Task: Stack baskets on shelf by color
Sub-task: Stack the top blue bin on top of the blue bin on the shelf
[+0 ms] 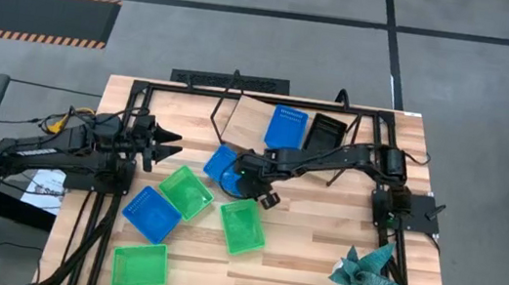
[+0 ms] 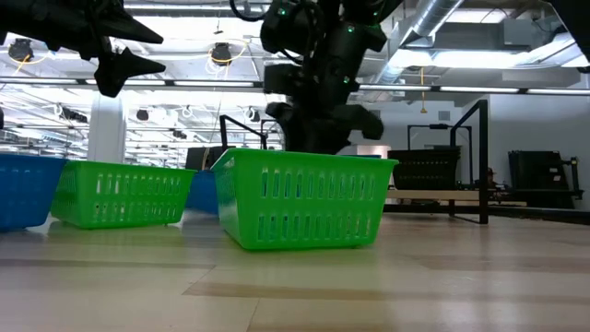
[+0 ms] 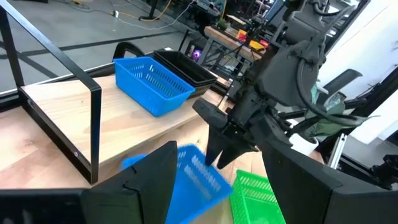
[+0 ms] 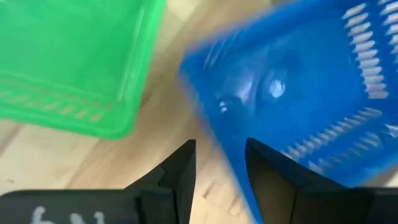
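shelf: tabletop rear, two baskets on it | five baskets: tabletop, before shelf | paper plant: right front

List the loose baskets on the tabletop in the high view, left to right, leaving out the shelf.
Green basket at the front edge → blue basket → green basket → blue basket by the right gripper → green basket.

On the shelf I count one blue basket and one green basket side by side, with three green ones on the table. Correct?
Not quite. Beside the blue basket on the shelf sits a black basket, not a green one, as the high view shows. The three green baskets on the table are right.
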Motion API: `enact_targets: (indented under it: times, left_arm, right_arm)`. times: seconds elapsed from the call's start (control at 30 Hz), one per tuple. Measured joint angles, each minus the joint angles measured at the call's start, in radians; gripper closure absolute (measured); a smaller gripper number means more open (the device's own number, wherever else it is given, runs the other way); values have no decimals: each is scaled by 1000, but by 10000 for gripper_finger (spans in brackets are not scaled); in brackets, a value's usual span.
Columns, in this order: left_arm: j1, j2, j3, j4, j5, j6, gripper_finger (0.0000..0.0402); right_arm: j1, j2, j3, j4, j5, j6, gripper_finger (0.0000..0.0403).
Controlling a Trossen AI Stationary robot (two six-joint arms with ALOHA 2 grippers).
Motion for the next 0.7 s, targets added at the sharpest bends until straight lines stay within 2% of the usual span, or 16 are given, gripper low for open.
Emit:
enact_targets:
  times: [0.1, 0.33, 0.5, 0.7]
  left_arm:
    - [0, 0, 0, -2, 0, 0, 175]
    - [0, 0, 0, -7, 0, 0, 175]
    - [0, 0, 0, -9, 0, 0, 175]
    - [0, 0, 0, -9, 0, -1, 175]
  right_arm:
    - [0, 0, 1, 13, -2, 0, 256]
    - [2, 9, 2, 3, -2, 12, 323]
    - [5, 14, 2, -11, -3, 63, 387]
    - [25, 6, 2, -5, -2, 103, 390]
